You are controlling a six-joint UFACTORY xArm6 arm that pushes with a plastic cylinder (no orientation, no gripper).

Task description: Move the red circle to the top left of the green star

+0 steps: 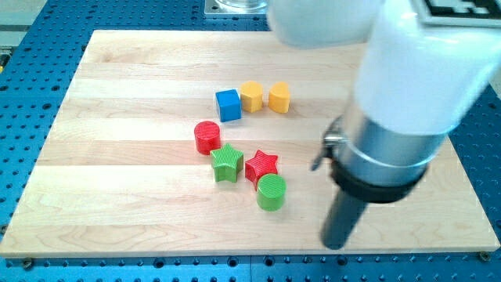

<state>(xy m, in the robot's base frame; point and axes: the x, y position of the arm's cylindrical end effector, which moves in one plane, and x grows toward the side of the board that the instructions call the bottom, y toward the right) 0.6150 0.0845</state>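
The red circle (207,136) sits on the wooden board, just up and to the left of the green star (227,162) and touching or nearly touching it. A red star (262,164) lies right of the green star, with a green circle (272,192) just below it. My tip (334,244) is down near the board's bottom edge, well to the right of and below the green circle, apart from every block.
A blue cube (228,105), a yellow hexagon (251,95) and a yellow rounded block (279,98) form a row above the cluster. The arm's large body (391,117) covers the board's upper right. The board (117,157) is ringed by a blue perforated table.
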